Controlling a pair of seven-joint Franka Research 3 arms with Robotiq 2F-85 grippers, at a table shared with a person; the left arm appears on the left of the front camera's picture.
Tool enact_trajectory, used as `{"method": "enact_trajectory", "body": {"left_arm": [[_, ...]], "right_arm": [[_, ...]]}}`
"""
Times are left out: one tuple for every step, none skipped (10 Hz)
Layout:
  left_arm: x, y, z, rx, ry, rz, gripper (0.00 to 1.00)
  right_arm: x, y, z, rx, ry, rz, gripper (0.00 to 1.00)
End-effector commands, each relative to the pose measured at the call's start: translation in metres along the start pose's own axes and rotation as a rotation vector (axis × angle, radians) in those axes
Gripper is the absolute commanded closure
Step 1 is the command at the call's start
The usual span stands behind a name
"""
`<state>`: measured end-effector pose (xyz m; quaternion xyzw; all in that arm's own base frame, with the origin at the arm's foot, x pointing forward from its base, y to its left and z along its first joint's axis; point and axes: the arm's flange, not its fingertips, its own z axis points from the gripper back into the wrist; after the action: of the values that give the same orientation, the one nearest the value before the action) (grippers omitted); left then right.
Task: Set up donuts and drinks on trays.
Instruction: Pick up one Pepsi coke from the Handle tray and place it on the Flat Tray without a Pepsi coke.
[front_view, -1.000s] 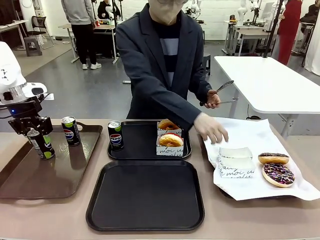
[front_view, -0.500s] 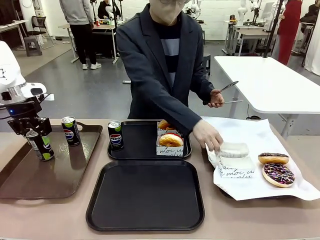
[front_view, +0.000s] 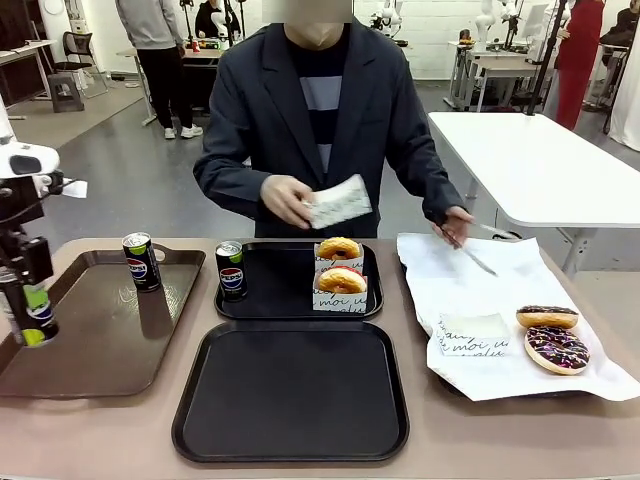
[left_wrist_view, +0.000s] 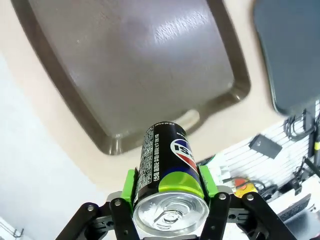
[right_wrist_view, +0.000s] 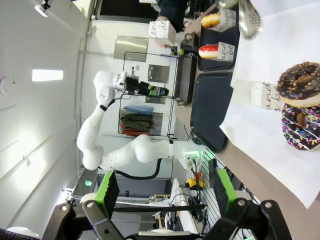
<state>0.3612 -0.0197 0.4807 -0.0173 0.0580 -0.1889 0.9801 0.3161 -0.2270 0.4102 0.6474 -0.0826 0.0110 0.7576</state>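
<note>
— Three cans stand out in the front view. The first can (front_view: 141, 262) is on the brown tray (front_view: 110, 350). The second can (front_view: 231, 270) is on the far black tray (front_view: 280, 300), beside two sleeved donuts (front_view: 342, 280). The third can (front_view: 30, 315) is at the brown tray's left rim.
— Who holds that one?
— The left hand (front_view: 28, 295). It comes down from above and is closed on the can's upper part. The left wrist view tells more: green pads (left_wrist_view: 130, 186) press both sides just under the silver top, and the red-and-blue logo and a lime patch are clear. Whether the can touches the tray, I cannot tell.
— And the right hand?
— In the right wrist view the right hand (right_wrist_view: 166, 192) has its fingers wide apart, with nothing between them. Beyond it lie two chocolate donuts (right_wrist_view: 299, 85) on white paper (right_wrist_view: 270, 150).
— The near black tray (front_view: 290, 390)?
— It lies on the counter (front_view: 100, 430), just in front of the far one. The person's hand (front_view: 285, 198) holds a paper sleeve (front_view: 338, 203).
</note>
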Motion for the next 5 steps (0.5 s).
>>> {"method": "enact_trajectory", "body": {"left_arm": [[-0.036, -0.015, 0.020, 0.025, -0.097, -0.060, 1.00], [-0.042, -0.018, 0.029, 0.009, -0.122, -0.052, 1.00], [-0.041, -0.015, 0.034, -0.017, -0.124, -0.026, 1.00], [-0.036, -0.002, 0.037, -0.035, -0.121, 0.004, 1.00], [-0.044, -0.022, 0.036, 0.023, -0.109, -0.029, 1.00]], "right_arm": [[0.000, 0.001, 0.000, 0.006, -0.002, 0.008, 0.00], [0.000, 0.001, 0.000, 0.006, -0.002, 0.008, 0.00], [0.000, 0.001, 0.000, 0.006, -0.002, 0.008, 0.00], [0.000, 0.001, 0.000, 0.006, -0.002, 0.008, 0.00], [0.000, 0.001, 0.000, 0.006, -0.002, 0.008, 0.00]]}}
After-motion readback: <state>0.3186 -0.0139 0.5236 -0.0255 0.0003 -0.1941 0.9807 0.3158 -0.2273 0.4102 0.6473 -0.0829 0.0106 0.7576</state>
